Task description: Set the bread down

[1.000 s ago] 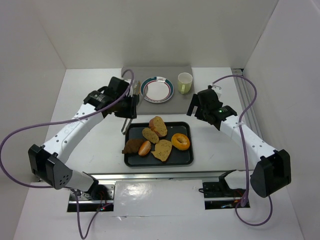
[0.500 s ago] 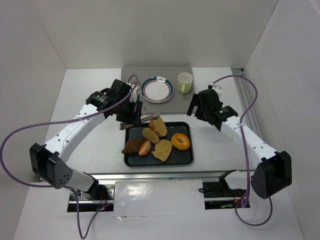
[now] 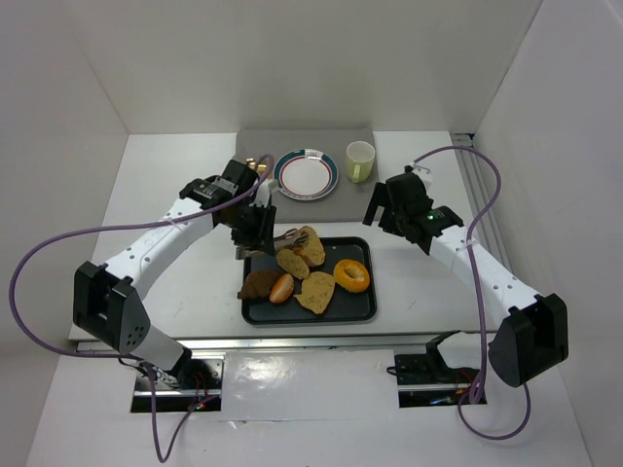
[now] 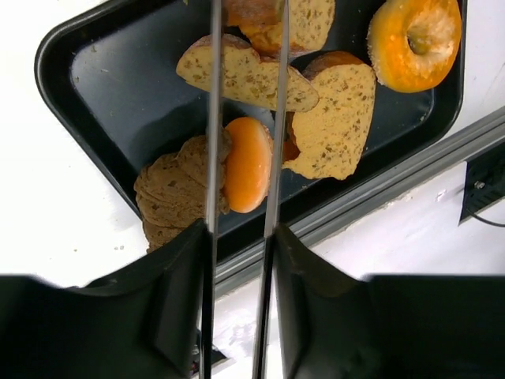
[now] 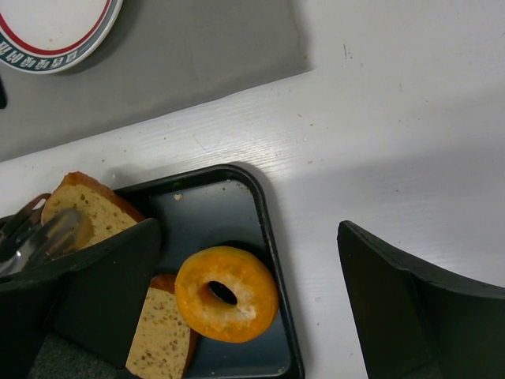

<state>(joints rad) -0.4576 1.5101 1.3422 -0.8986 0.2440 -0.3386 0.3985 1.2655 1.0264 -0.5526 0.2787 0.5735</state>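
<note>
Left gripper (image 4: 239,245) clamped on tongs (image 4: 213,118) over tray (image 4: 118,95) far-left corner; right gripper (image 5: 248,233) apart near far-right corner.

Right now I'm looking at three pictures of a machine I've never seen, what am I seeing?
It is a robot: two white arms bolted at a table's near edge. The wide picture comes from a fixed camera above; the other two come from a camera on each wrist. The left claw is shut on metal tongs that reach over a black tray of bread slices, a small roll and a doughnut. The right claw is open and empty, near the tray's far right corner. Behind the tray, a plate and a cup sit on a grey mat.
</note>
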